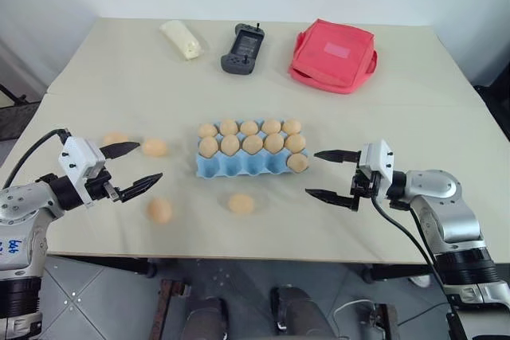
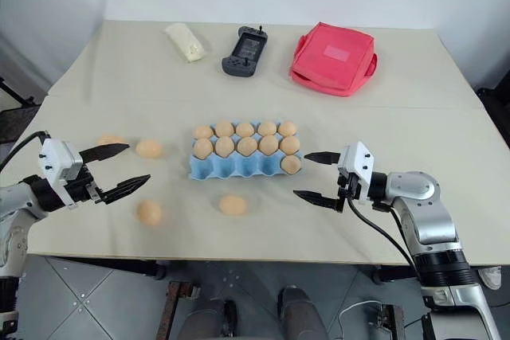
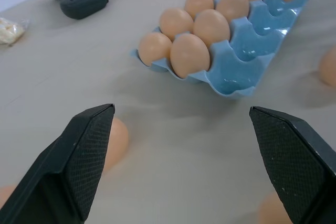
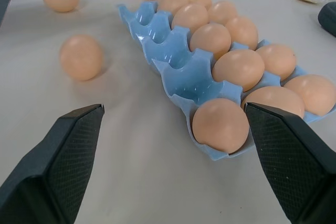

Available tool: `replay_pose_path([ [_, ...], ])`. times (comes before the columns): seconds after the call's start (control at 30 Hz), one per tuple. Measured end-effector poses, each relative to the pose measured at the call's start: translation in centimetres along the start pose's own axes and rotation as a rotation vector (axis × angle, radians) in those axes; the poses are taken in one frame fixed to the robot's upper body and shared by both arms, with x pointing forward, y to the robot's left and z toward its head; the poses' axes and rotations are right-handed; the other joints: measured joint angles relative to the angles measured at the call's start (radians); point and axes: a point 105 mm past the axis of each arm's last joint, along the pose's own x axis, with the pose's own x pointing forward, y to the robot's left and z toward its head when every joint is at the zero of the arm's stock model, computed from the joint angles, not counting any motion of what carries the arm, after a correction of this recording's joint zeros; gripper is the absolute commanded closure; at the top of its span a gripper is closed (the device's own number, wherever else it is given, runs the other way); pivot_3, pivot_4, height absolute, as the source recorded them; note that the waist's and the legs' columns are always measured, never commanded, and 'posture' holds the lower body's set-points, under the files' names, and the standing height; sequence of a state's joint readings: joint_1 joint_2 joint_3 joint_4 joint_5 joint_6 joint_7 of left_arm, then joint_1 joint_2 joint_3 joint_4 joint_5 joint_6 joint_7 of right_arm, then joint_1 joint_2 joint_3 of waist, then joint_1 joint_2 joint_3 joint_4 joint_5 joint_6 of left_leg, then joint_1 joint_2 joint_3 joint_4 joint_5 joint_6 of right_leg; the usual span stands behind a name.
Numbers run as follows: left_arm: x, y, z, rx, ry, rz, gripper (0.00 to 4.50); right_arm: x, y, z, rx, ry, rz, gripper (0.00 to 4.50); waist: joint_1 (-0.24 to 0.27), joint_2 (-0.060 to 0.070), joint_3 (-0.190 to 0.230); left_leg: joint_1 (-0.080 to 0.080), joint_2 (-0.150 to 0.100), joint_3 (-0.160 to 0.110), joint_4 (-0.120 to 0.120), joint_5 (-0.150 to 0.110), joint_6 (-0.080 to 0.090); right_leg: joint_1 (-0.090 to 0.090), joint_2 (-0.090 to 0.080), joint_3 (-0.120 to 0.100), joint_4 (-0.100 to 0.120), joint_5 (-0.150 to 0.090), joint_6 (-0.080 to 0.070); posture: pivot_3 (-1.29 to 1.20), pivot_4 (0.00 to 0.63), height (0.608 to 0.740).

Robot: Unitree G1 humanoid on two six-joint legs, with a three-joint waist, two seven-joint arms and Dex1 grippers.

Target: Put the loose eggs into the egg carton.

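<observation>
On the table (image 1: pixel 446 141), centre: egg carton (image 1: pixel 239 166), light blue, far and middle rows filled, near row holding one egg at its right end, four cups left to fill. Left of carton: left gripper (image 1: pixel 131 168), jaws apart, empty, level, apparently poised among the loose eggs (image 1: pixel 159 211). Right of carton: right gripper (image 1: pixel 333 174), jaws apart, empty. Four eggs lie to the carton's left and near side.

tan-orange eggs (image 1: pixel 241 204), light blue carton (image 1: pixel 239 166), red pouch (image 1: pixel 333 55), black pincer fingers (image 1: pixel 139 186).
</observation>
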State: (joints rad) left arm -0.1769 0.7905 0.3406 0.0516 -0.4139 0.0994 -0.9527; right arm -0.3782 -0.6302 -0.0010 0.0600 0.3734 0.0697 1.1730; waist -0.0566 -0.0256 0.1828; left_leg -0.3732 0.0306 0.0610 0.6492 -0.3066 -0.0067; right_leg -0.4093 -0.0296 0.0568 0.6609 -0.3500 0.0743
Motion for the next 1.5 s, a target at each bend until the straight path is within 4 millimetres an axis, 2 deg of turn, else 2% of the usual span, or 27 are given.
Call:
replay_pose_path([
  [0.1, 0.2, 0.1, 0.3, 0.011, -0.008, 0.002, 0.12, 0.0, 0.0, 0.0, -0.001, -0.002, -0.002, 0.0, 0.0, 0.0, 0.0, 0.0, 0.0, 0.0, 0.0, 0.0, 0.0, 0.0, 0.0, 0.0, 0.0, 0.0, 0.0, 0.0, 0.15, 0.74],
  [0.2, 0.2, -0.2, 0.1, -0.008, -0.006, -0.018, 0.12, 0.8, 0.6, 1.1, 0.016, -0.044, 0.029, 0.0, -0.003, 0.0, 0.0, 0.0, 0.0, 0.0, 0.0, 0.0, 0.0, 0.0, 0.0, 0.0, 0.001, 0.0, 0.0, 0.0, 0.15, 0.74],
  [0.33, -1.2, -2.0, -1.5, -0.038, 0.035, -0.115, 0.12, 3.4, 3.0, 3.1, 0.024, -0.097, 0.19, 0.0, -0.016, 0.0, 0.0, 0.001, 0.001, 0.0, -0.001, 0.0, 0.0, -0.001, 0.0, 0.0, 0.001, 0.0, 0.0, 0.0, 0.15, 0.74],
  [0.4, -2.3, -3.0, -2.2, -0.042, 0.056, -0.174, 0.12, 4.9, 4.2, 3.5, 0.025, -0.102, 0.267, 0.0, -0.018, 0.0, 0.0, 0.001, 0.0, -0.001, -0.001, 0.0, 0.0, 0.0, 0.0, -0.001, 0.001, 0.0, 0.0, 0.0, 0.15, 0.74],
  [0.5, -3.9, -3.1, -3.2, -0.039, 0.125, -0.216, 0.12, 7.4, 5.2, 3.6, -0.002, -0.072, 0.327, 0.0, -0.024, 0.0, 0.0, 0.001, 0.0, -0.001, 0.0, 0.0, 0.0, 0.0, -0.001, -0.001, 0.001, 0.0, -0.001, 0.0, 0.15, 0.74],
  [0.67, -4.7, -3.0, -3.8, -0.035, 0.155, -0.22, 0.12, 10.5, 6.1, 1.8, -0.019, 0.013, 0.361, 0.0, -0.02, -0.001, 0.0, 0.0, -0.001, -0.003, -0.001, 0.001, 0.0, 0.0, -0.003, -0.003, 0.0, 0.0, -0.001, 0.0, 0.15, 0.74],
  [0.8, -4.7, -3.3, -3.8, -0.032, 0.156, -0.229, 0.12, 12.5, 6.5, 1.5, -0.031, 0.009, 0.375, 0.0, -0.025, -0.001, 0.0, -0.001, -0.002, -0.003, -0.002, 0.0, 0.0, -0.001, -0.006, -0.009, 0.001, 0.0, -0.001, 0.0, 0.15, 0.74],
  [1.0, -4.5, -4.0, -3.4, -0.027, 0.155, -0.251, 0.12, 13.8, 7.5, -0.4, -0.038, 0.041, 0.41, 0.0, -0.027, -0.001, 0.0, -0.001, -0.002, -0.002, -0.002, -0.001, 0.001, -0.002, -0.012, -0.024, 0.001, 0.0, -0.001, 0.0, 0.15, 0.74],
  [1.1, -4.4, -4.1, -3.0, -0.018, 0.146, -0.258, 0.08, 14.2, 7.7, -0.6, -0.036, 0.029, 0.414, 0.58, -0.027, -0.001, 0.0, -0.001, -0.002, -0.002, -0.001, -0.001, 0.001, -0.001, -0.013, -0.025, 0.001, 0.0, -0.001, 0.0, 0.15, 0.74],
  [1.3, -4.3, -4.0, -2.8, -0.021, 0.143, -0.242, 0.08, 14.2, 7.7, -0.1, -0.052, -0.006, 0.424, 2.62, -0.027, -0.001, 0.0, -0.001, -0.002, -0.003, -0.001, -0.001, 0.001, -0.001, -0.013, -0.026, 0.001, 0.0, -0.001, 0.0, 0.15, 0.74],
  [1.37, -4.2, -3.9, -2.6, -0.012, 0.139, -0.235, 0.08, 14.0, 7.5, 0.5, -0.034, -0.038, 0.427, 2.62, -0.026, 0.0, 0.0, -0.001, -0.002, -0.003, -0.001, -0.001, 0.001, -0.001, -0.013, -0.026, 0.001, 0.0, -0.001, 0.0, 0.15, 0.74],
  [1.5, -4.0, -3.7, -2.4, -0.008, 0.136, -0.225, 0.08, 12.7, 6.0, 3.1, -0.019, -0.14, 0.393, 2.62, -0.026, 0.0, 0.0, -0.001, -0.002, -0.003, -0.001, -0.001, 0.001, -0.001, -0.013, -0.026, 0.001, 0.0, -0.001, 0.0, 0.15, 0.74],
])
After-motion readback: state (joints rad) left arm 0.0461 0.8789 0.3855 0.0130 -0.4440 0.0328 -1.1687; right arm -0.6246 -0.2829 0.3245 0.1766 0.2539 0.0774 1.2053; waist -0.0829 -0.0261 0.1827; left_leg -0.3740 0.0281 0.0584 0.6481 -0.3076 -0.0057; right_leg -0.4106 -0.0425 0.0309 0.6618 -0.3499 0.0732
